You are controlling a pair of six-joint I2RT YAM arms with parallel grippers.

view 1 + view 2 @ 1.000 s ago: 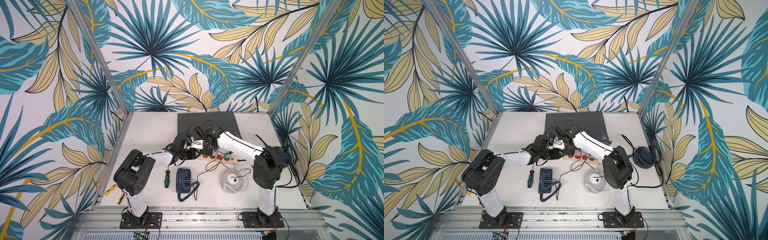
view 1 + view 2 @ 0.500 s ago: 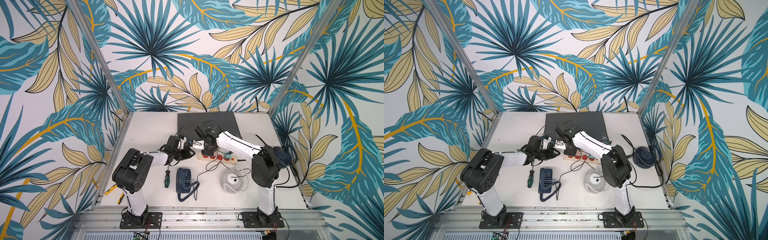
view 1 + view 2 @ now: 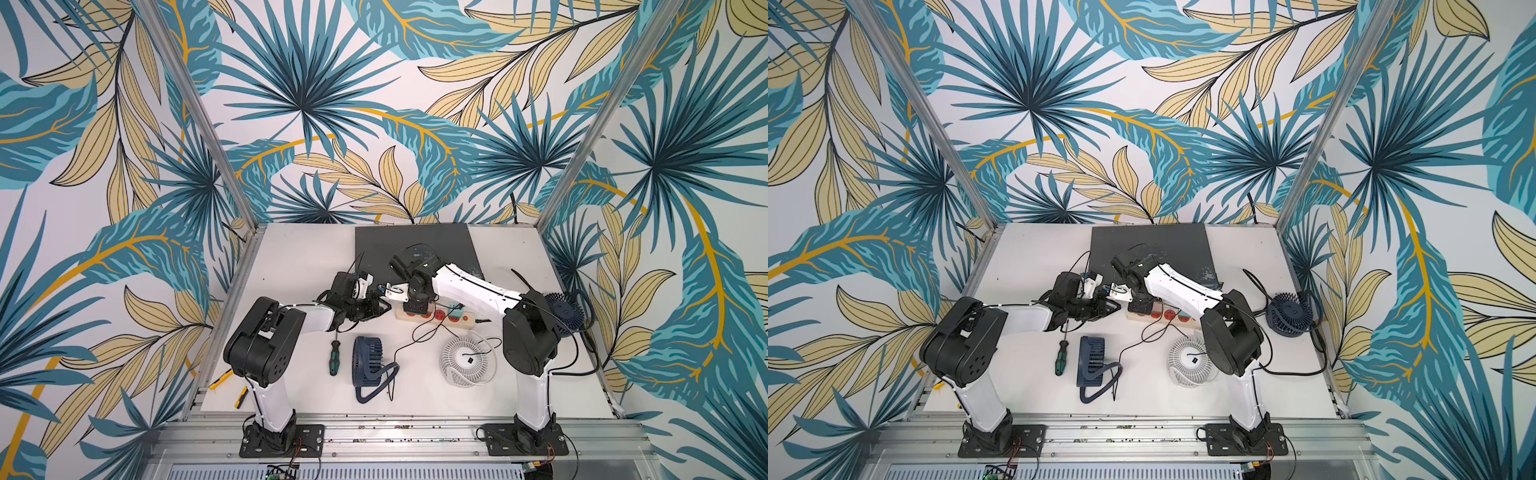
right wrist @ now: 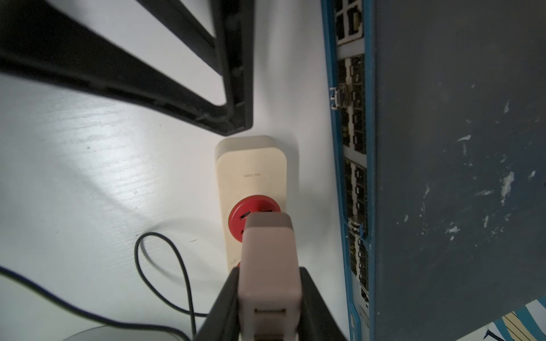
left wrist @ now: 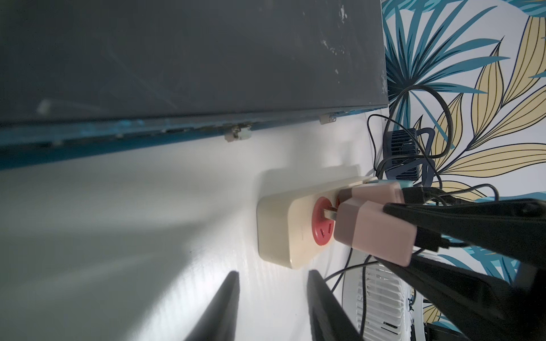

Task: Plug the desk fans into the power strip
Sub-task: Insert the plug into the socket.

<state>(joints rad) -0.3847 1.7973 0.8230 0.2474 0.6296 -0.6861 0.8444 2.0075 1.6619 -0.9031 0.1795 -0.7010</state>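
Observation:
The cream power strip (image 3: pixel 467 321) (image 3: pixel 1188 322) lies in front of the grey box. My right gripper (image 4: pixel 269 271) (image 3: pixel 415 306) is shut on a pink plug (image 4: pixel 267 259) (image 5: pixel 381 233) and holds it tilted over the end red socket (image 4: pixel 240 214) (image 5: pixel 319 224). A metal prong (image 5: pixel 330 212) still shows between plug and socket face. My left gripper (image 5: pixel 273 268) (image 3: pixel 384 308) stands open and empty just off that end of the strip. A navy desk fan (image 3: pixel 368 358) lies on its side at the front, a thin black cord (image 3: pixel 409 343) leading from it toward the strip.
The flat grey network switch box (image 3: pixel 415 245) sits right behind the strip. A second pink plug (image 5: pixel 375 191) fills the neighbouring socket. A white fan (image 3: pixel 467 362), another navy fan (image 3: pixel 565 311), a green screwdriver (image 3: pixel 334 358) and loose cords lie around.
My left gripper has drawn back from the plug toward the left and stands open. My right gripper has come down with the pink plug onto the strip's end socket.

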